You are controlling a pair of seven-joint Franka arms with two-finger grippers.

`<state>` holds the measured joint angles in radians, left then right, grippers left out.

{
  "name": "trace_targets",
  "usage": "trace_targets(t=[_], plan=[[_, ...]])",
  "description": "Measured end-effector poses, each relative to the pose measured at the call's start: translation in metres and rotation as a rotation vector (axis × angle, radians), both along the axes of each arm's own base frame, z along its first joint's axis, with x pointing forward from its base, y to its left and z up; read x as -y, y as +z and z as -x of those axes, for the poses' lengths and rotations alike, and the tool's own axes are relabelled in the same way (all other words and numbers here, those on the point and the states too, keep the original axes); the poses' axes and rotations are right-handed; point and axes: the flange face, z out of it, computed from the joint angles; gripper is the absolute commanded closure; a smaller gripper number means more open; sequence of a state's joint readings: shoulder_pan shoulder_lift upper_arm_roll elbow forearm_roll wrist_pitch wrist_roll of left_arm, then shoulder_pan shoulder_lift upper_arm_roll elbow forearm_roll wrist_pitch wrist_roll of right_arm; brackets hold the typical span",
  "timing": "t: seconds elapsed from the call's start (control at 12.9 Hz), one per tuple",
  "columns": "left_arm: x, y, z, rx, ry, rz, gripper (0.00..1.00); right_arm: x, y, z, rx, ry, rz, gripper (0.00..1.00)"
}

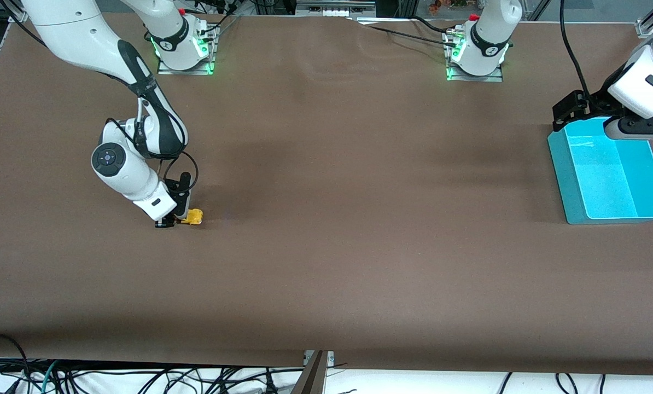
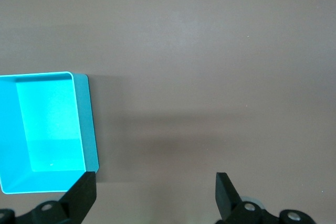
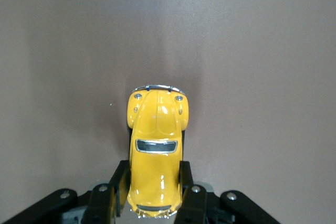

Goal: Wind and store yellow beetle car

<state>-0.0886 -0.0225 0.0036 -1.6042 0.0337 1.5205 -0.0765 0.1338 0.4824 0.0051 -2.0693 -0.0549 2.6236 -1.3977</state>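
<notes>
- Right hand point(image 1: 180, 220): I see its fingers clamped on the sides of the yellow beetle car point(image 1: 194, 217), down on the bench point(image 1: 326, 262), well apart from the cyan bin point(image 1: 611, 172).
- Left hand point(image 2: 155, 195): waiting, spread wide above the cyan bin's edge.

Robot lab: bolted arms point(image 1: 140, 82), cables point(image 1: 140, 377)

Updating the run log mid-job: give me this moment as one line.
right gripper: shut on yellow beetle car, on table | left gripper: open, waiting over cyan bin edge
</notes>
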Motion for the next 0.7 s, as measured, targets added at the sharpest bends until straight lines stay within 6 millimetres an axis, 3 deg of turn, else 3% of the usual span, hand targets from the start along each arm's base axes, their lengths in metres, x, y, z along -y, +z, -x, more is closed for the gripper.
trace_targets(t=[0.23, 0.39, 0.54, 0.7], plan=[[0.0, 0.0, 0.0, 0.0, 0.0, 0.0, 0.0, 0.004, 0.0, -0.001, 0.002, 0.033, 0.003, 0.8], [0.0, 0.0, 0.0, 0.0, 0.0, 0.0, 0.0, 0.019, 0.0, -0.002, 0.001, 0.037, 0.006, 0.79], [0.0, 0.0, 0.0, 0.0, 0.0, 0.0, 0.0, 0.047, -0.001, -0.005, -0.002, 0.05, 0.011, 0.79], [0.0, 0.0, 0.0, 0.0, 0.0, 0.0, 0.0, 0.087, -0.001, -0.006, -0.003, 0.069, 0.019, 0.79]])
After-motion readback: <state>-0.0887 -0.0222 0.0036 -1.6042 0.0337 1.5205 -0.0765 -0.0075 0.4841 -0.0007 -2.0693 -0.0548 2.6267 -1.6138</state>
